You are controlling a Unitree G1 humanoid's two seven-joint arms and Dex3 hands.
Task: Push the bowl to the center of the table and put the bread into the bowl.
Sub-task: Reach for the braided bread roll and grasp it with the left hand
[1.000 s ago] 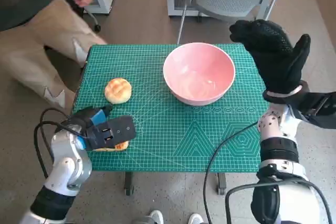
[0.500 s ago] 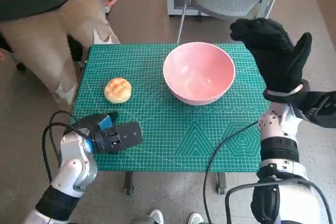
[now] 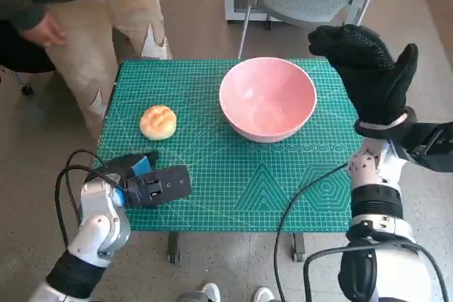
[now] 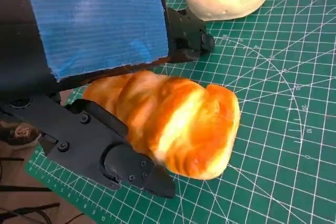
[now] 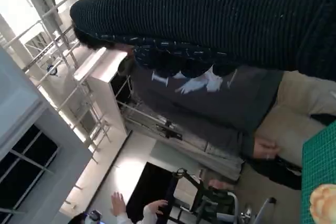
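Open around a golden ridged bread roll [image 4: 173,124] at the near-left edge, the left hand [image 3: 152,185] is about to grip it for the pink bowl [image 3: 267,98]; the gloved right hand [image 3: 371,76] hovers released at the far right.

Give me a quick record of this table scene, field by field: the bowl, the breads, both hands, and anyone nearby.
surface: green cutting mat covering the small table
bowl: pink bowl, empty, upright, toward the far side of the mat, slightly right of middle
round bun: round bun lying loose on the mat, left of the bowl
long bread: long bread between the left hand's fingers, near the mat's front left corner
left hand: left hand low over the mat, open around the long bread
right hand: right hand raised beside the bowl's right side, holding nothing
person: person standing at the far left corner
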